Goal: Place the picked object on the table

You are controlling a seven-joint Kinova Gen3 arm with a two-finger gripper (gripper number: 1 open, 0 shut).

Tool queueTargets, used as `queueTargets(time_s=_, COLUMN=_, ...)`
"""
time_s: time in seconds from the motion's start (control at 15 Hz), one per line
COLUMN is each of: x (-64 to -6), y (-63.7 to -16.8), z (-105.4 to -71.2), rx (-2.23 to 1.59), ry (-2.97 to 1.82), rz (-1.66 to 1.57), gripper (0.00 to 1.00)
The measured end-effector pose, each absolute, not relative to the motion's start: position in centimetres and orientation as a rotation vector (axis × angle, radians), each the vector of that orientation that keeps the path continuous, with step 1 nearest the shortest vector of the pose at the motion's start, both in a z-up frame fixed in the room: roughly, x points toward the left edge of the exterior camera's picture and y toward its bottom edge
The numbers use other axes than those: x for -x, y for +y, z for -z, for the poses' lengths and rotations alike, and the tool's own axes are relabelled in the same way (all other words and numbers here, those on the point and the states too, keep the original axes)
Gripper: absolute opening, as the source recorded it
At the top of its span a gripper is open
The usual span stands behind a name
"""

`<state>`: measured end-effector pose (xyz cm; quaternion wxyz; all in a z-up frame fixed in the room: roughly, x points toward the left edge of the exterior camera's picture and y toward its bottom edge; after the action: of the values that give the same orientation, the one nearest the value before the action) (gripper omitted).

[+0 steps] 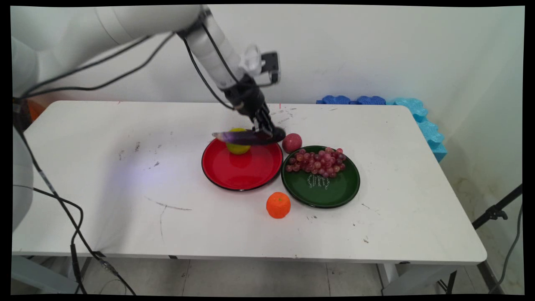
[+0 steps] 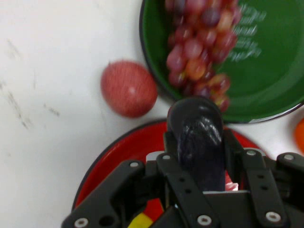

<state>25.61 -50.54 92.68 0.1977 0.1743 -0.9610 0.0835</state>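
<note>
My gripper [image 1: 267,130] is shut on a dark purple eggplant [image 1: 246,136], which lies level just above the far rim of the red plate [image 1: 242,169]. In the hand view the eggplant [image 2: 197,137] sits clamped between the fingers [image 2: 232,147], its rounded end pointing at the green plate [image 2: 266,76]. A yellow-green fruit [image 1: 238,147] rests on the red plate, partly hidden behind the eggplant. A red fruit [image 1: 291,142] lies on the table right of the gripper, and it shows in the hand view [image 2: 128,89] too.
The green plate [image 1: 330,192] holds a bunch of red grapes [image 1: 317,162]. An orange [image 1: 278,205] sits on the table in front of the two plates. Blue foam pieces [image 1: 418,117] lie along the table's far right corner. Black cables hang at the left.
</note>
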Motion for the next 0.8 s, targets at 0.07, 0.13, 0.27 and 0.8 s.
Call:
queueTargets(time_s=0.07, x=-25.3, y=-49.8, z=-94.2, rx=-0.488, ry=-2.67, rz=-0.244, gripper=0.0)
queueTargets(time_s=0.13, x=-25.1, y=-49.0, z=-95.4, rx=-0.492, ry=-2.652, rz=-0.248, gripper=0.0)
queueTargets(time_s=0.27, x=-24.5, y=-47.7, z=-97.2, rx=-0.506, ry=-2.622, rz=-0.245, gripper=0.0)
queueTargets(time_s=0.8, x=-21.1, y=-40.9, z=-98.9, rx=-0.546, ry=-2.544, rz=-0.227, gripper=0.0)
